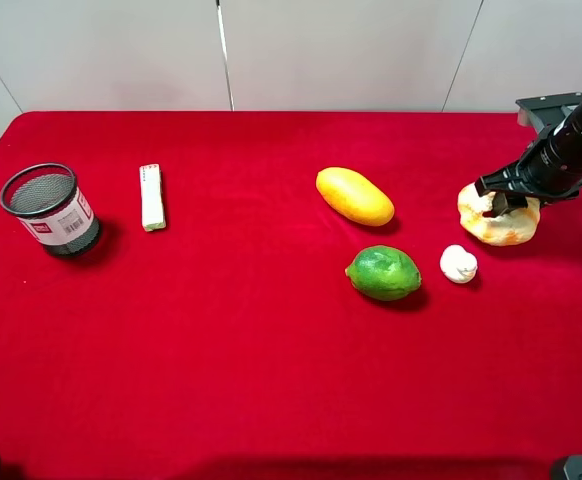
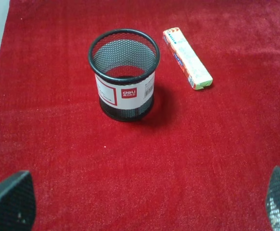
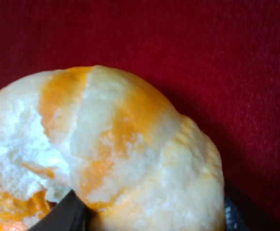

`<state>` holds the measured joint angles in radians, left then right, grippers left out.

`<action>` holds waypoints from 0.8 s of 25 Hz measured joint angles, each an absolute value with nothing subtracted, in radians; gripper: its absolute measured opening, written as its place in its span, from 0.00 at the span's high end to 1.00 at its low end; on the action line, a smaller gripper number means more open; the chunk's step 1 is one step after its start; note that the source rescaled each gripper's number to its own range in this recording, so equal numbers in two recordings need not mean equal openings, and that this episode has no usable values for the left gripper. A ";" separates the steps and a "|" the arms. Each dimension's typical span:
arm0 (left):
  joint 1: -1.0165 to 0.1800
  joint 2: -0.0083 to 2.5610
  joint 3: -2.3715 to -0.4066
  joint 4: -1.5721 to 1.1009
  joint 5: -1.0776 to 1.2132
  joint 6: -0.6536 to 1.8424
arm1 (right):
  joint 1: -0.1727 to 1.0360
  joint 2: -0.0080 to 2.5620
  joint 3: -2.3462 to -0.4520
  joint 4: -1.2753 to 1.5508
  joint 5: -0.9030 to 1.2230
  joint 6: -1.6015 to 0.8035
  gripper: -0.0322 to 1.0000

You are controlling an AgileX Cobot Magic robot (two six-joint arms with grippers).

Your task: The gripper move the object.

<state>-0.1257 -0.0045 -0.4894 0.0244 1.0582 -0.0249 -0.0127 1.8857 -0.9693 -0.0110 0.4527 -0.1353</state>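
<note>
The ring-shaped pastry, pale yellow-orange with white patches, is to the right of the lime and a little farther back, near the right edge of the red surface. The right fingers are closed on it: in the right wrist view one dark finger goes into the centre hole and a second dark part shows at the outer side of the ring (whether the pastry touches the surface or is raised, I cannot tell). A small white figure stands just to the right of the lime, between it and the pastry, touching neither. The yellow mango lies behind the lime, slightly to its left. Well to the left of the lime are a flat white packet and, farther out, an upright black mesh cup. The left fingers hang over the surface on that far side, spread wide apart and holding nothing
</note>
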 joint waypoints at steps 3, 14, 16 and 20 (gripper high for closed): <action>-0.126 -0.004 -0.489 0.024 1.058 -0.025 | -0.013 1.886 -0.969 -0.015 0.452 -0.135 0.97; -0.126 -0.004 -0.489 0.024 1.058 -0.025 | -0.013 1.886 -0.969 -0.017 0.446 -0.135 0.11; -0.126 -0.004 -0.489 0.024 1.058 -0.025 | -0.013 1.886 -0.969 -0.017 0.446 -0.135 0.02; -0.126 -0.004 -0.489 0.024 1.058 -0.025 | -0.013 1.886 -0.969 -0.017 0.446 -0.135 0.00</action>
